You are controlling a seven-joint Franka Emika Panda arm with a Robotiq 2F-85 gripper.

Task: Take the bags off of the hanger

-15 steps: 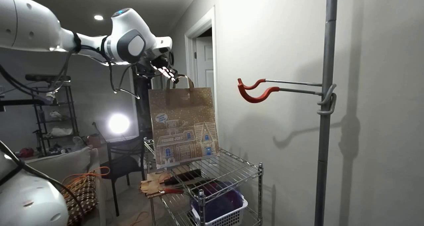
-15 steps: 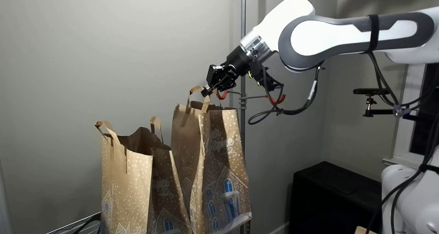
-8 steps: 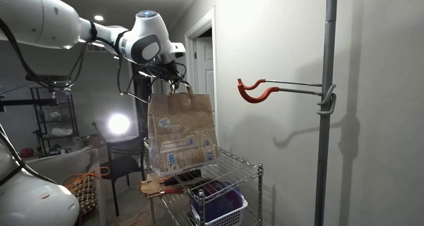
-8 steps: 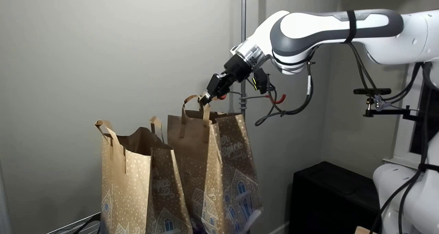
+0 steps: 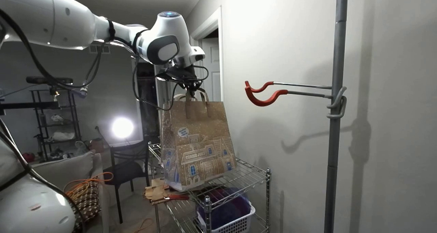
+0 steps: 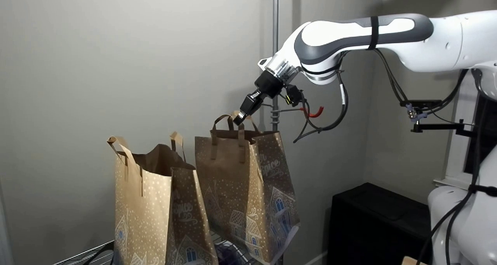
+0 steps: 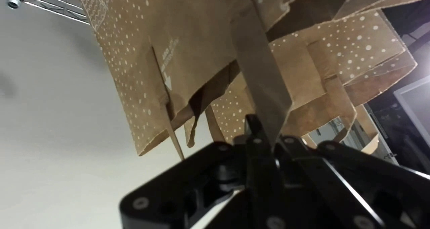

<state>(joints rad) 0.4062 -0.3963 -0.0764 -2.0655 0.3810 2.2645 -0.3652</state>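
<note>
Brown, tilted, a paper bag (image 6: 248, 187) hangs by the edge of the rack (image 5: 244, 178), off the red hooks (image 5: 262, 103), the claw (image 6: 239, 119) clamped on its handle (image 7: 262, 78); another bag (image 6: 149, 206) stands alongside.

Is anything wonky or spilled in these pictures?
Yes: in an exterior view, the paper bag hanging from the tool looks crooked, its bottom off to one side, while the other bag beside it looks upright. I see nothing spilled.

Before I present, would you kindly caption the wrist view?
Black gripper holding a speckled brown paper bag by a flat handle.
</note>
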